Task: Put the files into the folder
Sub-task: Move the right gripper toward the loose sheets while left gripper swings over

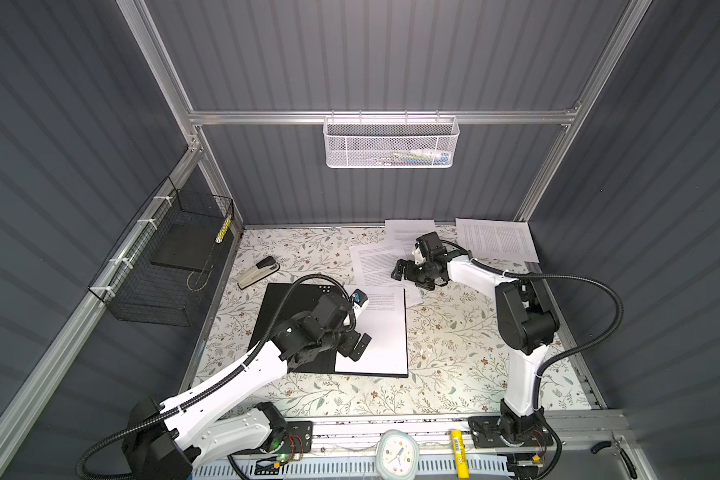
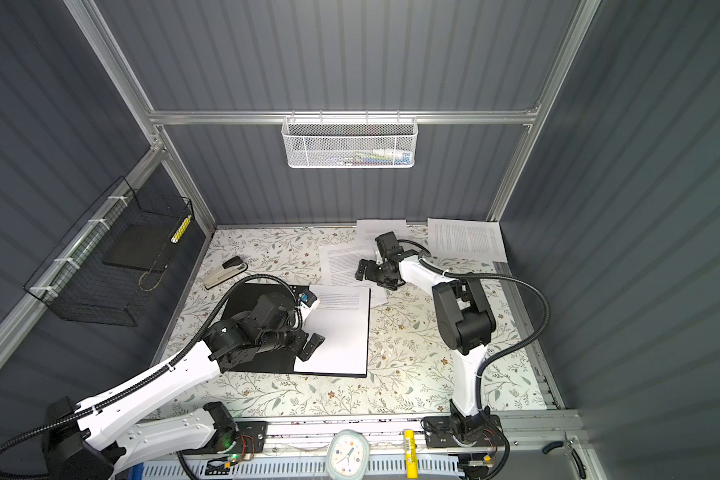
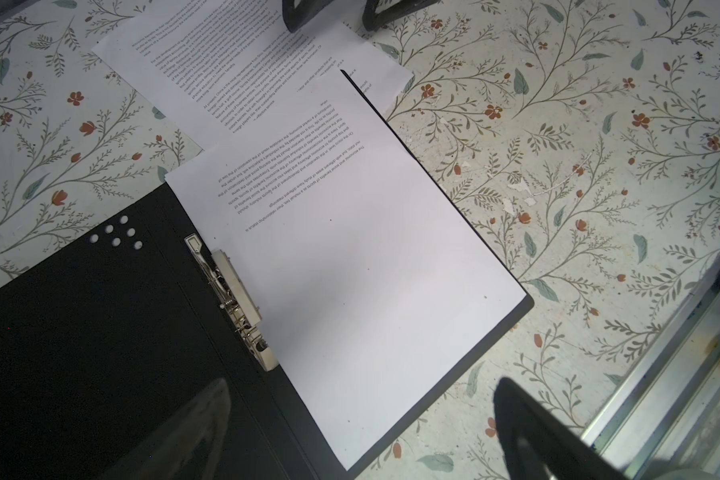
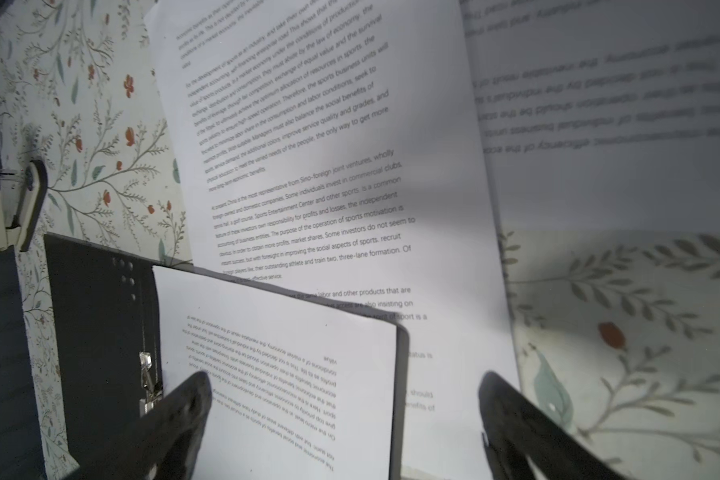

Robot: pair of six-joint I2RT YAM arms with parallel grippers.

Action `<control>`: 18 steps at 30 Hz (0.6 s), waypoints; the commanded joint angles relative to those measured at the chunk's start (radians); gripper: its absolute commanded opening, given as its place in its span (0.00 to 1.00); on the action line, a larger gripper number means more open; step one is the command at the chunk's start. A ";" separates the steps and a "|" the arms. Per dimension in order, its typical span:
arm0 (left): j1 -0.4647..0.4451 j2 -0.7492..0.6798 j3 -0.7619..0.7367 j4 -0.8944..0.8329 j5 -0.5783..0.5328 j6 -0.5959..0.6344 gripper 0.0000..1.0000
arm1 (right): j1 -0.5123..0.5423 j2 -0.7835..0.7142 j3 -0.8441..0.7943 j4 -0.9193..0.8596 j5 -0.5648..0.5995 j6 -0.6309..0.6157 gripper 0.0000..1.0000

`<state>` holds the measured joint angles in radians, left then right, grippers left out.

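**Operator:** Gripper status?

**Arm:** My left gripper point(image 1: 357, 348) hangs over the near part of the folder, jaws apart, nothing between them. My right gripper point(image 1: 402, 272) is likewise spread wide and empty, over the loose pages at the far side.

**Operator:** Location of task items?

**Arm:** On the table point(image 1: 454, 353), the folder point(image 1: 283, 307) lies open, black inside up. One sheet point(image 1: 379, 332) lies flat on its right half. The other files point(image 1: 375, 266) overlap beyond it (one is tucked under the folder's far corner). A separate page point(image 1: 495, 239) sits at the far right. The metal clip point(image 3: 233, 299) lies along the spine.
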<state>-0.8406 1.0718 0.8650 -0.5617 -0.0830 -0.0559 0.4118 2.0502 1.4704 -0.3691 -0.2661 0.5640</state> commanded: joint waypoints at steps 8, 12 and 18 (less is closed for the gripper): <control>0.001 0.000 0.031 -0.020 0.012 0.019 1.00 | -0.002 0.041 -0.048 -0.025 -0.060 0.025 0.99; 0.001 -0.001 0.031 -0.020 0.011 0.019 1.00 | -0.018 0.008 -0.111 -0.070 0.026 0.083 0.99; 0.001 -0.007 0.030 -0.020 0.005 0.021 1.00 | -0.072 -0.145 -0.332 -0.067 0.104 0.186 0.99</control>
<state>-0.8406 1.0718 0.8650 -0.5617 -0.0811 -0.0551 0.3664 1.9308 1.2430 -0.3359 -0.2443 0.6785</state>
